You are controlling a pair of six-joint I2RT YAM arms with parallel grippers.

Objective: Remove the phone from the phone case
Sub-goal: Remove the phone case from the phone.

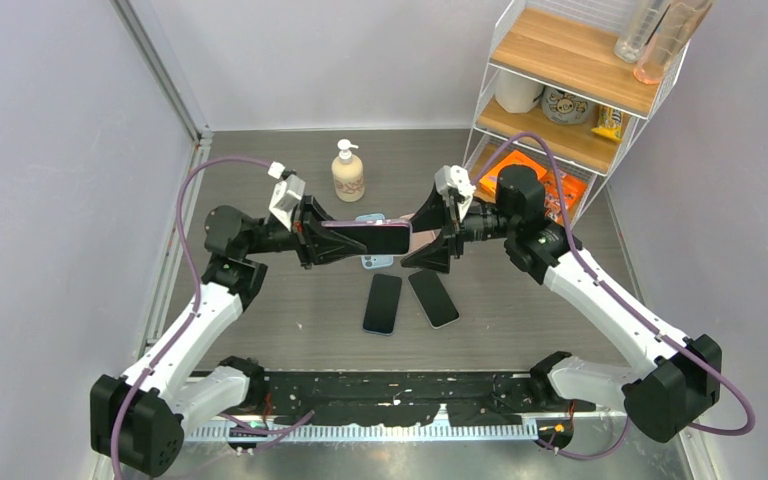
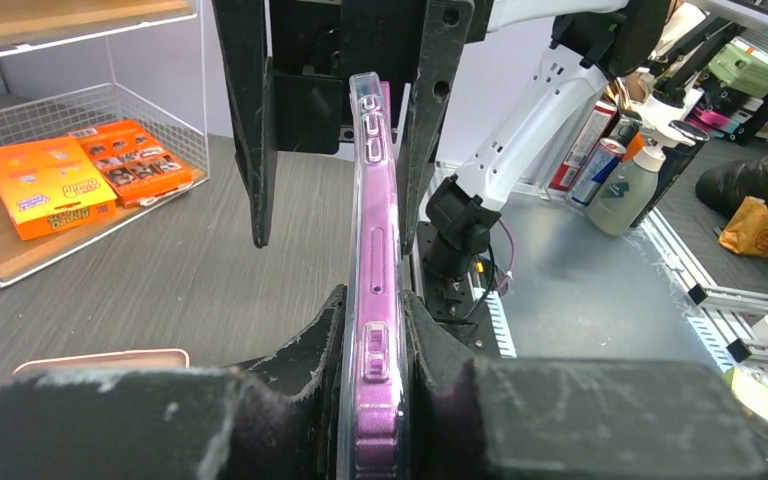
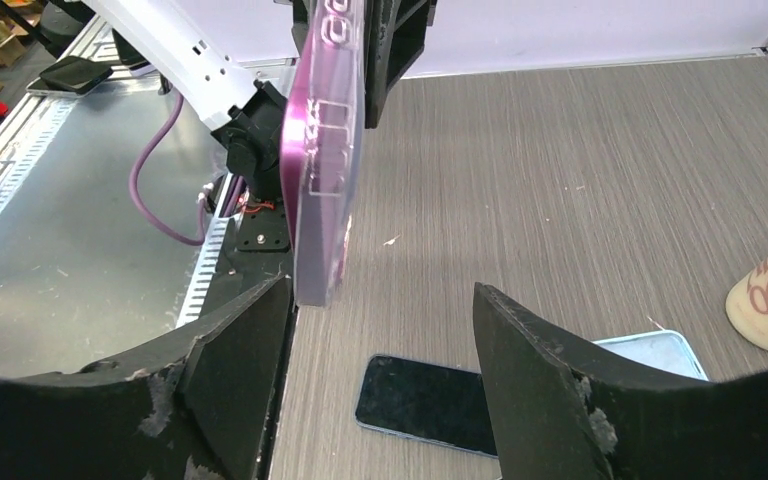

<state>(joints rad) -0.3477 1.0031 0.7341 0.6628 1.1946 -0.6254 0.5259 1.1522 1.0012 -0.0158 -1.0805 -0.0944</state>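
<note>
Edgewise, purple phone (image 2: 376, 300) in clear case (image 2: 364, 105)

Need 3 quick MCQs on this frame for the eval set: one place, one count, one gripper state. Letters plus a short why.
1. Where is the pump bottle?
A) upright on the table, beyond the cased phone
B) lying on its side at the near edge
C) held in the air

2. How many dark phones lie flat on the table?
A) one
B) two
C) four

3. The right gripper is:
A) shut on the cased phone
B) open around the cased phone's end
C) out of view

Key:
1 A: the top view shows it standing past the raised phone.
2 B: two lie side by side nearer the arm bases.
3 B: its wrist view shows the fingers standing wide apart.
</note>
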